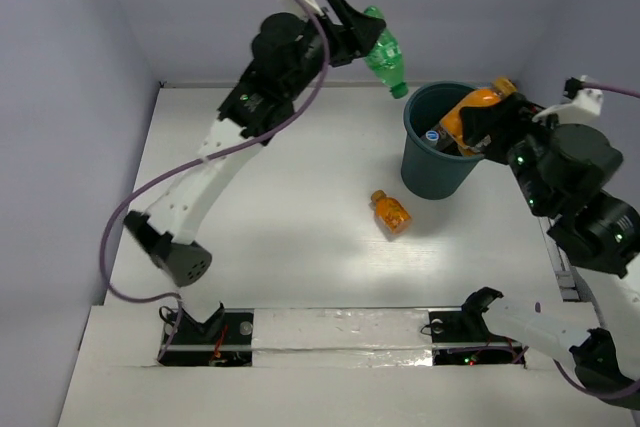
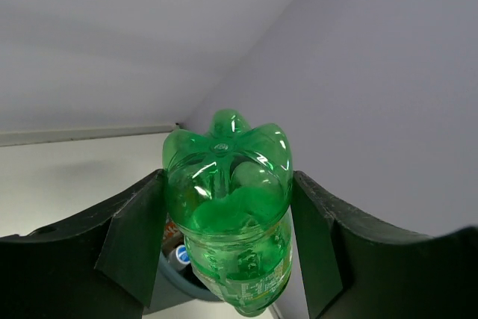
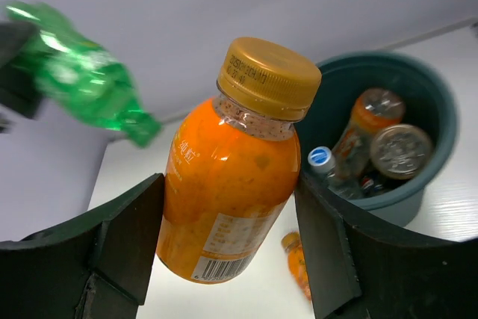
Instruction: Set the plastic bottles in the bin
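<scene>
At the far left, our left gripper [image 1: 358, 35] is raised above the back of the table [image 1: 280, 237], its jaws clamped on the green bottle [image 1: 385, 59]. The bottle tilts cap-down toward 4 o'clock, its cap just off the bin's [image 1: 425, 162] rim at 11 o'clock. In our left wrist view the green bottle [image 2: 228, 199] fills the gap between the fingers [image 2: 138, 240], base toward the camera, with the bin's rim below it.

Moving right, a stubby orange bottle [image 1: 391, 211] lies alone on the table, near the bin's foot at 7 o'clock.

The bin stands upright right of centre, toward the back. The right wrist view shows the bottles inside it [image 3: 366, 128], among them an orange one and one with a blue cap [image 3: 323, 158].

Farthest right, our right gripper [image 1: 490, 122] grips a labelled orange bottle [image 1: 465, 112] [image 3: 228, 177] across its body, over the bin's rim at 2 o'clock, its gold cap [image 3: 269, 76] pointing to the back right.
</scene>
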